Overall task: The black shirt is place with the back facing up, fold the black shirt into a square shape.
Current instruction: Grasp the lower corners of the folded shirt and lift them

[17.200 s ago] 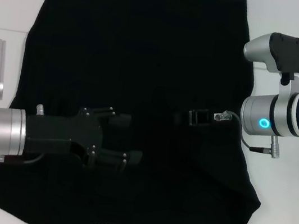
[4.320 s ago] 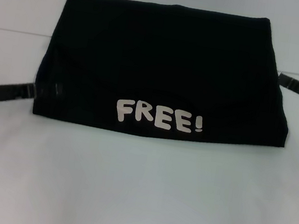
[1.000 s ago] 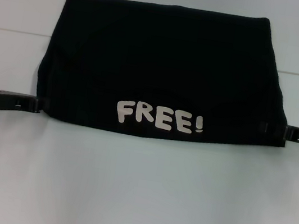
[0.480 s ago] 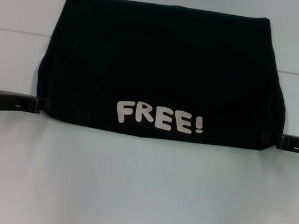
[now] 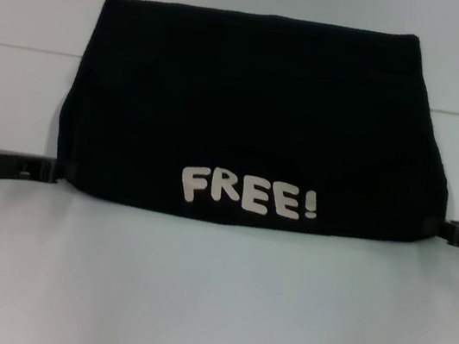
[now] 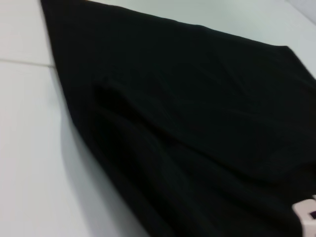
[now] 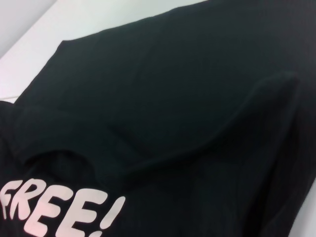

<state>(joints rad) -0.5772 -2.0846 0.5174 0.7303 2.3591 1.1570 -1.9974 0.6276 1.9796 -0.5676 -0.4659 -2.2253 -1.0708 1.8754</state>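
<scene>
Lying on the white counter (image 5: 208, 308), the black shirt (image 5: 256, 115) is seen already folded into a wide band, with the white "FREE!" lettering (image 5: 250, 194) turned up along its near edge. In the head view the shape is wider than it is deep, so a square is judged not to be reached yet.

The left gripper (image 5: 48, 168) is placed low at the near left corner of the cloth, and the right gripper (image 5: 454, 230) is placed low at the near right corner. Each one is at the edge of the fabric. Both jaws are clenched on the cloth, though their tips are hidden against the black fabric. In the 2 wrist views only the shirt is shown, with soft ridges near each side.

The step in hand is judged to be the pulling of the held, folded shirt toward the near side. For the next move, the whole folded shirt would have to be drawn further toward the near side by its near corners, evenly, so that no layer is opened.
</scene>
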